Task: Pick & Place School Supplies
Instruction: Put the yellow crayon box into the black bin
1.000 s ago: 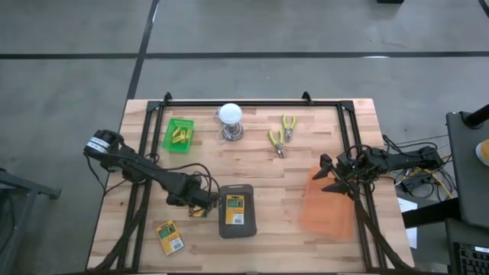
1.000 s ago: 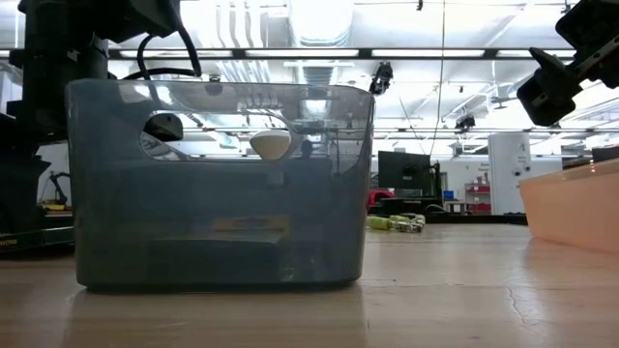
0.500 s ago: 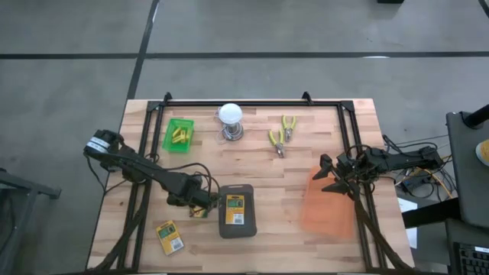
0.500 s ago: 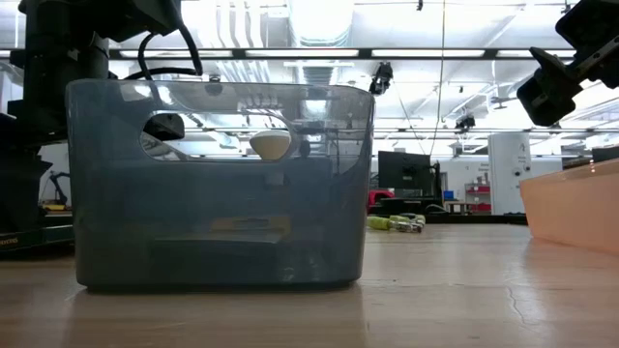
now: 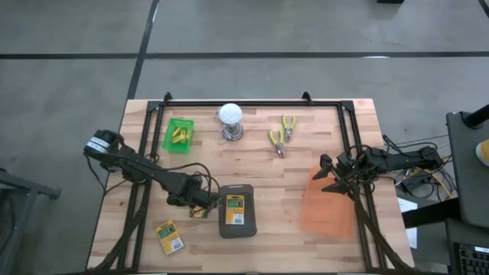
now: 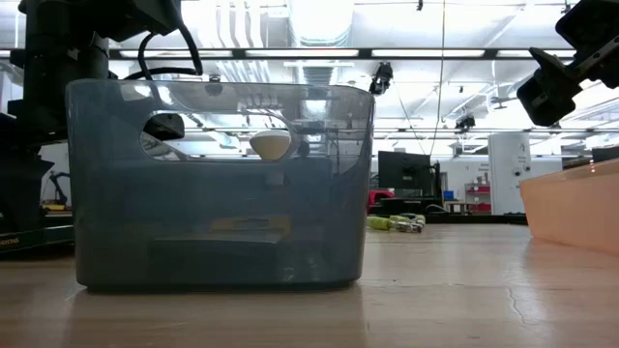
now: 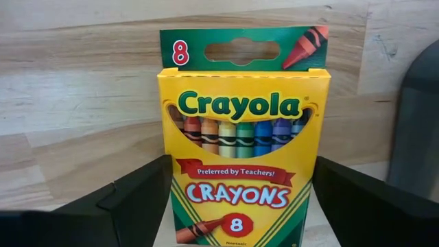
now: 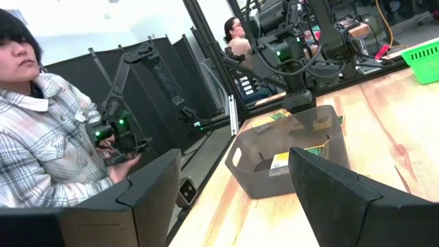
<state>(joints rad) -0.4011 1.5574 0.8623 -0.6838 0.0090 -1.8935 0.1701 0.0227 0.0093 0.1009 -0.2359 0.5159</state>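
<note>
A green-and-yellow crayon box (image 7: 240, 151) sits between my left gripper's (image 7: 240, 213) fingers, just left of the dark grey bin (image 5: 236, 211). The high view shows that gripper (image 5: 200, 208) low over the table. A second crayon box (image 5: 234, 211) lies flat inside the bin. A third (image 5: 170, 236) lies flat on the table near the near edge. Several short yellow pieces (image 5: 180, 137) lie in a green tray (image 5: 178, 135). My right gripper (image 5: 327, 177) is open and hovers by the orange bin (image 5: 328, 205), touching nothing. My left gripper pinches the crayon box between its two fingers, one on each long edge (image 7: 173, 206) near the box's bottom end. The printed face is turned toward the wrist camera, with the hang-tab end pointing away from the fingers. Whether the box rests on the wood I cannot tell.
A white bulb on a metal base (image 5: 230, 121) and yellow-handled pliers (image 5: 281, 134) lie toward the far edge. A black frame (image 5: 252, 102) runs round the table. People and other arms (image 8: 41, 123) show beyond the table in the right wrist view.
</note>
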